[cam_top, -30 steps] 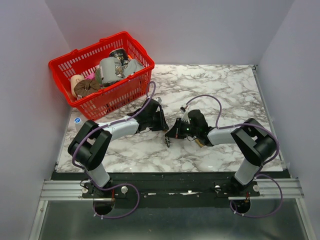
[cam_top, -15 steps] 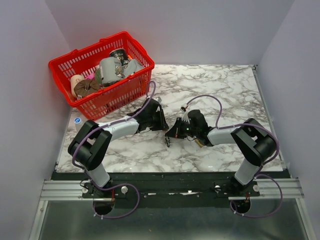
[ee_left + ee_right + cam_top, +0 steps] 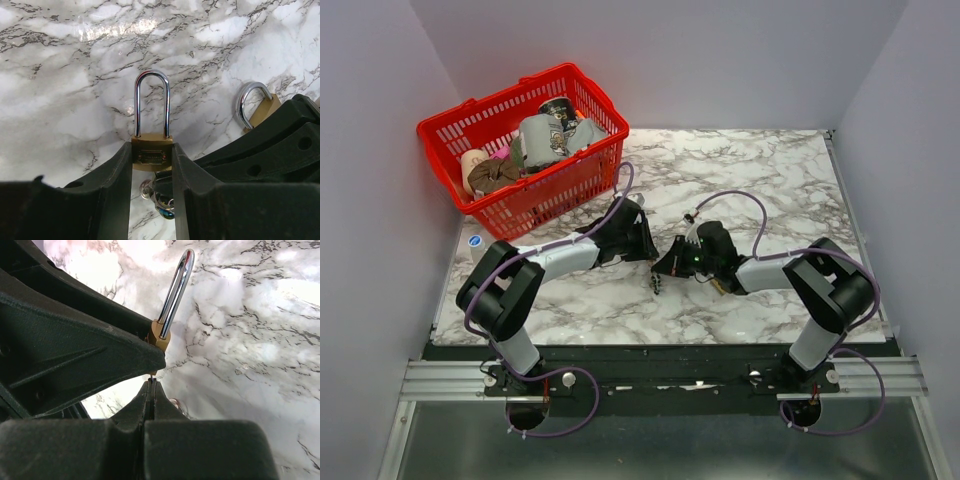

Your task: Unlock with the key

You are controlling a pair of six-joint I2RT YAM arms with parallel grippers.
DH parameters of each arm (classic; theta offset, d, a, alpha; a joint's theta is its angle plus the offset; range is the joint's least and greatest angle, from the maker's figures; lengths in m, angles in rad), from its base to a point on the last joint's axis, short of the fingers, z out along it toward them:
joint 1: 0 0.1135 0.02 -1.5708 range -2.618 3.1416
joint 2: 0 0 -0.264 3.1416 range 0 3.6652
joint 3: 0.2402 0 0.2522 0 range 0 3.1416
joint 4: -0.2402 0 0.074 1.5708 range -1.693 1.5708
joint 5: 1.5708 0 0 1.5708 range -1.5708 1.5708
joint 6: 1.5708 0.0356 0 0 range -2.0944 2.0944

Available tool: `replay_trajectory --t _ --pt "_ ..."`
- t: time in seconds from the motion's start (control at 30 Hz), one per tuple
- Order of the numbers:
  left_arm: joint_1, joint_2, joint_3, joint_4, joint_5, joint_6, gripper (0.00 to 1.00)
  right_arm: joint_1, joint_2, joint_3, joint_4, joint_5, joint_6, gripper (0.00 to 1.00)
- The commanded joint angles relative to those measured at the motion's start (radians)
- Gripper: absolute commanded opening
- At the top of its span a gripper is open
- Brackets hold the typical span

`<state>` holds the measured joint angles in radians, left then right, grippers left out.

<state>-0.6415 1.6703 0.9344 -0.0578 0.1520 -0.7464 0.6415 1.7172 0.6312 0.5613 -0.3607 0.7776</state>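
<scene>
A brass padlock (image 3: pixel 151 154) with a tall silver shackle (image 3: pixel 151 100) stands between the fingers of my left gripper (image 3: pixel 152 149), which is shut on its body. From below, my right gripper (image 3: pixel 151 382) is pressed shut on the key (image 3: pixel 151 375). Only a sliver of its thin blade shows, reaching up to the underside of the padlock (image 3: pixel 159 335). The key's head is hidden between the fingers. A ring of spare silver keys (image 3: pixel 146 190) dangles under the lock. In the top view both grippers (image 3: pixel 645 245) (image 3: pixel 667 266) meet at mid-table.
A second brass padlock (image 3: pixel 261 107) lies on the marble just right of the held one, beside the right arm (image 3: pixel 720 286). A red basket (image 3: pixel 448 128) full of items stands at the back left. A small white bottle stands on the table's left edge.
</scene>
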Motion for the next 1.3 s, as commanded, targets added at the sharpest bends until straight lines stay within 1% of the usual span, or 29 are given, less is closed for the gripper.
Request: replay_trajectory --t 0.0,0.53,1.0,1.27 --pt "-0.012 -0.037 -0.013 -0.020 -0.006 -0.004 0.00 -0.013 -0.031 -0.028 0.029 0.128 -0.015 0.01" --pt "-0.023 -0.032 -0.013 -0.027 -0.029 -0.004 0.00 -0.011 -0.053 -0.051 0.069 0.155 -0.001 0.01" --pt "-0.032 -0.034 -0.016 -0.028 -0.042 -0.007 0.00 -0.009 -0.059 -0.042 0.081 0.213 -0.003 0.01" --pt "-0.037 -0.035 -0.019 -0.025 -0.046 -0.010 0.00 0.020 -0.038 -0.025 0.094 0.249 -0.001 0.01"
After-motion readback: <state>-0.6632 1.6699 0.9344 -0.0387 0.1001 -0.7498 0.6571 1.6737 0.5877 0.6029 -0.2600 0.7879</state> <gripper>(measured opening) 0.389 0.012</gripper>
